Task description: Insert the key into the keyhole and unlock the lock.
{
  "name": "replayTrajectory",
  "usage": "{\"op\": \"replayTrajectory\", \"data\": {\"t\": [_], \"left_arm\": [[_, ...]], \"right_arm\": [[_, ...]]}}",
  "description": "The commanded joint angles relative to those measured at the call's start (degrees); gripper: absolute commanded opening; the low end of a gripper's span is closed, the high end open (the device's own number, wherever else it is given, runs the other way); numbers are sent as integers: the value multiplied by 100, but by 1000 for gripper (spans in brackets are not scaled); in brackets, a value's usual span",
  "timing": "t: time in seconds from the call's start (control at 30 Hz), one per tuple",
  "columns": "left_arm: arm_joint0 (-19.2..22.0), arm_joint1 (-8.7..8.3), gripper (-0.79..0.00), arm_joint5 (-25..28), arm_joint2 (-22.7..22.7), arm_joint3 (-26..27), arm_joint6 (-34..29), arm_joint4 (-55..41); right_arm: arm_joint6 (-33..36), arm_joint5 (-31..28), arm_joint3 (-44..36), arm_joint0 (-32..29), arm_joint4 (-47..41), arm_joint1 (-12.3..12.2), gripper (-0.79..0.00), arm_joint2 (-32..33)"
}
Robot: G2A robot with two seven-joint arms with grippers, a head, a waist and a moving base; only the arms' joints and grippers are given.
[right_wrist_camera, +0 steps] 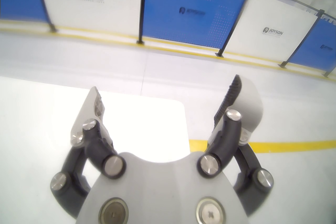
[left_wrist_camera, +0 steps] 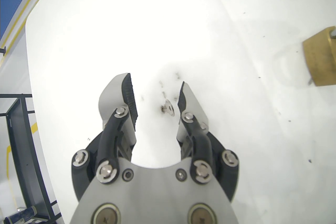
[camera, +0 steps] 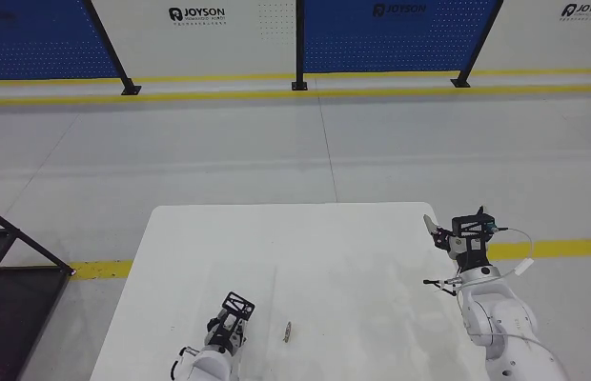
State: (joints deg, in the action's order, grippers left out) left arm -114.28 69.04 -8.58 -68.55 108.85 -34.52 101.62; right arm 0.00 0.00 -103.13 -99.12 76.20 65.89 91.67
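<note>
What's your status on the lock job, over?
Left pincer open, low over the table; right pincer open, empty. Brass padlock lies apart, untouched. Small metal piece on table between left jaws, maybe the key. Nothing in the way.

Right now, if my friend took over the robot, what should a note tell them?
Left gripper: open, empty, above the table. The brass padlock is off to its side, apart from it.
Right gripper: open, empty, near the table's far right corner.
The padlock lies on the table with nothing holding it. I cannot pick out the key for sure.
Done: nothing yet.
Left: find and grip the key, steady the padlock, insert the key, turn it.
</note>
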Motion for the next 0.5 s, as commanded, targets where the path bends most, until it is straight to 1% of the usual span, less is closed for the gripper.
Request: {"op": "replayTrajectory", "data": {"t": [0.0,0.13,0.23,0.3,0.33,0.4,0.47], "left_arm": [[-32,0,-403,33,-32,32,-16,-87],[-124,-8,-416,73,-109,103,5,-128],[-175,-11,-459,105,-131,118,26,-147],[-193,-9,-474,132,-141,109,15,-209],[-194,-10,-514,139,-158,100,23,-205],[-203,-9,-542,142,-158,91,31,-207],[-215,-8,-551,156,-155,86,35,-205]], "right_arm": [[0,0,0,0,0,0,0,0],[0,0,0,0,0,0,0,0],[0,0,0,0,0,0,0,0],[0,0,0,0,0,0,0,0],[0,0,0,0,0,0,0,0],[0,0,0,0,0,0,0,0],[0,0,0,0,0,0,0,0]]}}
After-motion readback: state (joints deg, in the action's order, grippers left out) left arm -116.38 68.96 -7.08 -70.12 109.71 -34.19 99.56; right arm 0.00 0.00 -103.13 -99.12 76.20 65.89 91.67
